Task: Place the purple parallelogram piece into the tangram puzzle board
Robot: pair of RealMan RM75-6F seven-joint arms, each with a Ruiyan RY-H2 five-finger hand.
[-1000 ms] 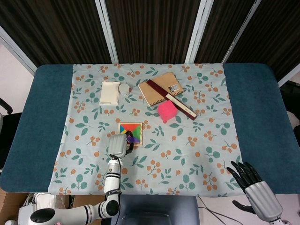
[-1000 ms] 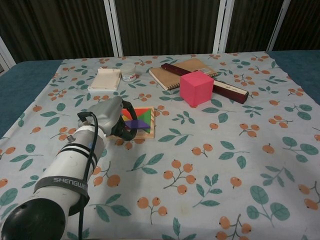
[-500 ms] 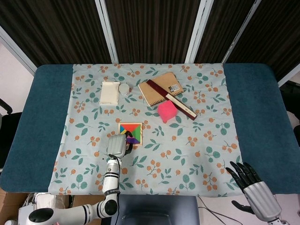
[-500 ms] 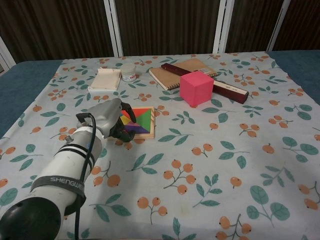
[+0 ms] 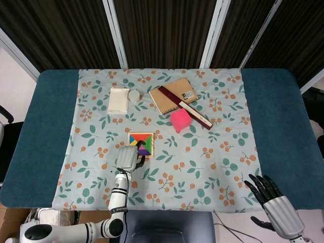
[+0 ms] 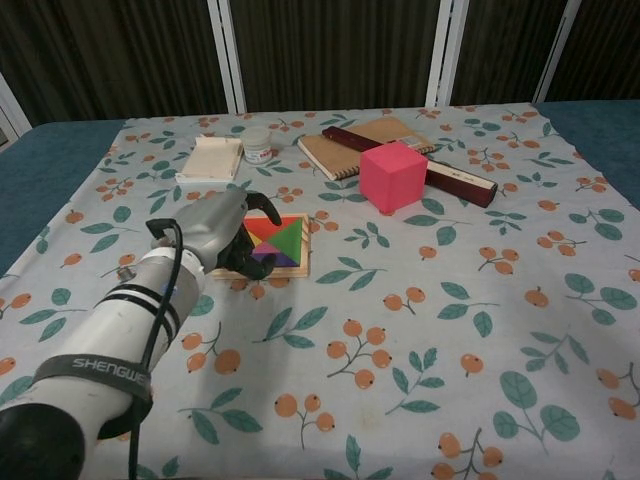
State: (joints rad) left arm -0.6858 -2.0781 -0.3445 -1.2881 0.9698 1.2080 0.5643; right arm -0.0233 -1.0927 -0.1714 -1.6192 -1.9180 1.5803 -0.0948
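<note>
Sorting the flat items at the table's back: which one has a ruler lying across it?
The brown notebook; the dark ruler crosses it, while the cream pad lies bare.
</note>
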